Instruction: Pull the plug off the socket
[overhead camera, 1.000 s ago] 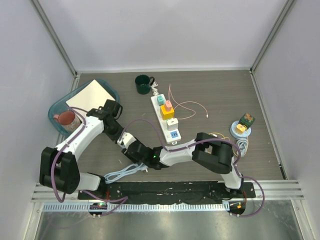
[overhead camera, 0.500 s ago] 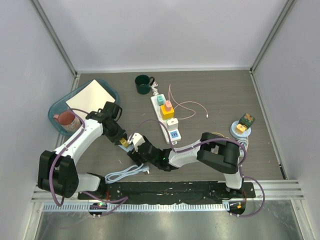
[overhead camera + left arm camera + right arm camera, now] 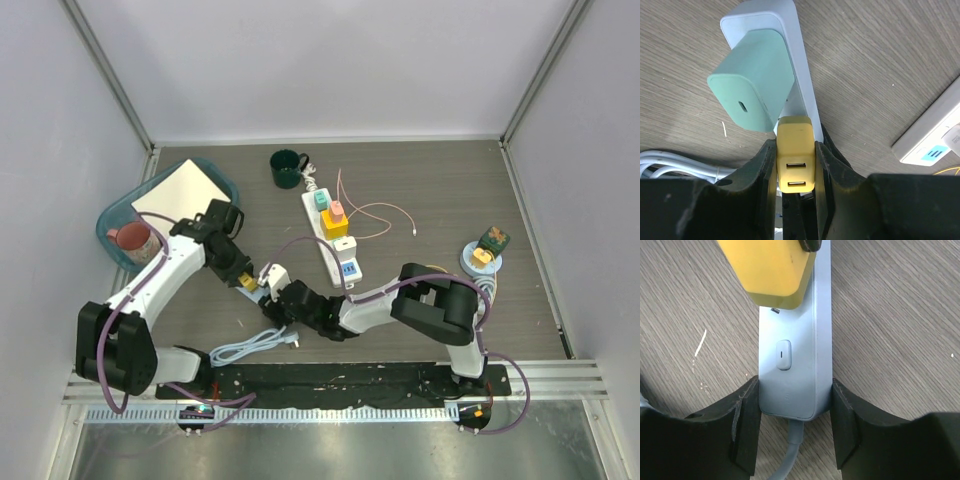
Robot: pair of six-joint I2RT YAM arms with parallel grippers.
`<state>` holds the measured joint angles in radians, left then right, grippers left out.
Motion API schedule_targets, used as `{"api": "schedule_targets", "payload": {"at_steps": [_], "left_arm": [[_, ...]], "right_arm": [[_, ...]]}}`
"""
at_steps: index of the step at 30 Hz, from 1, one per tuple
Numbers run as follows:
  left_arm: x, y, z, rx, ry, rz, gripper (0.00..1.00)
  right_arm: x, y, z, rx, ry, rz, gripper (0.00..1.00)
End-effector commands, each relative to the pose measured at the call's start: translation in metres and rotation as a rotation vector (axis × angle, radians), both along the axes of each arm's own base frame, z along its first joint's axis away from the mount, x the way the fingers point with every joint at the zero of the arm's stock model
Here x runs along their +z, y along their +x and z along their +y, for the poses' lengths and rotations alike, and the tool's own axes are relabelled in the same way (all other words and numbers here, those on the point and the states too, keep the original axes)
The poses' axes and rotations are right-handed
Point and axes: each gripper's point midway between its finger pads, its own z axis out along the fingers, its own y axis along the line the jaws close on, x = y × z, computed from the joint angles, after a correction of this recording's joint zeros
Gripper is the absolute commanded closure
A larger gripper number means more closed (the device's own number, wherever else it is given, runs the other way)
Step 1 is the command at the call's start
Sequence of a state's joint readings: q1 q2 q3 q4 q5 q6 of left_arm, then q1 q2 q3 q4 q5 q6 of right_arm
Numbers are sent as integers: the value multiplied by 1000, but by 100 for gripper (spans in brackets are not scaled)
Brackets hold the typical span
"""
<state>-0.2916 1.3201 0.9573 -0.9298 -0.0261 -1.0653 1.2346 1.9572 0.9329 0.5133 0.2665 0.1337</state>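
yellow and boxy, the usb charger plug (image 3: 796, 162) is squeezed between the two black fingers (image 3: 765, 167) of the left gripper (image 3: 795, 150), which press on its sides, with its two usb ports facing the left wrist camera. that view shows it standing against the small white power strip (image 3: 801, 85), just beside a mint-green charger (image 3: 752, 85) plugged in nearer the strip's far end. whether its pins are seated in the socket cannot be told. the right wrist camera shows the strip's other end. there the right gripper (image 3: 794, 395) is clamped across the strip's width, one finger on each long side. a small oval switch (image 3: 783, 354) sits on the top face, the cord (image 3: 792, 445) leaves toward the camera, and the usb charger plug lies just beyond the switch. only the overhead view shows the two grippers meeting nose to nose on the near-left part of the wood-grain table (image 3: 430, 180). a larger power strip (image 3: 329, 256) carrying several coloured plugs lies apart to the right. a coiled white cable (image 3: 245, 346) lies nearer the bases, and a green mug (image 3: 288, 168) and a teal tray (image 3: 105, 222) sit further back.
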Motion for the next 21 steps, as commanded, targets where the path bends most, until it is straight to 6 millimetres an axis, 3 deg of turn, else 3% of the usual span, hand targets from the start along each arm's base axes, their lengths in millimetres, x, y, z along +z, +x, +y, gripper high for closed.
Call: {"api": "schedule_targets", "payload": {"at_steps": [1,7,13,17,21], "left_arm": [[26,12,13,-14,65,-64,100],[33,13,16,-33,86,-82,100],[26,7,24,-84,136,-78,100],[45,19,-2,-152,6,-175,100],[59,22,-13,-184,-45,-194,100]], "right_arm": [[-27,-2,-15,-35,2,98,94],[-38,-10,-17,-50,2,171,99],[-34,-10,-19,-73,-47,205,99],[-51,-17,-18,-79,-71,268,99],[-72,-21,-28,-120,-93,312,99]]}}
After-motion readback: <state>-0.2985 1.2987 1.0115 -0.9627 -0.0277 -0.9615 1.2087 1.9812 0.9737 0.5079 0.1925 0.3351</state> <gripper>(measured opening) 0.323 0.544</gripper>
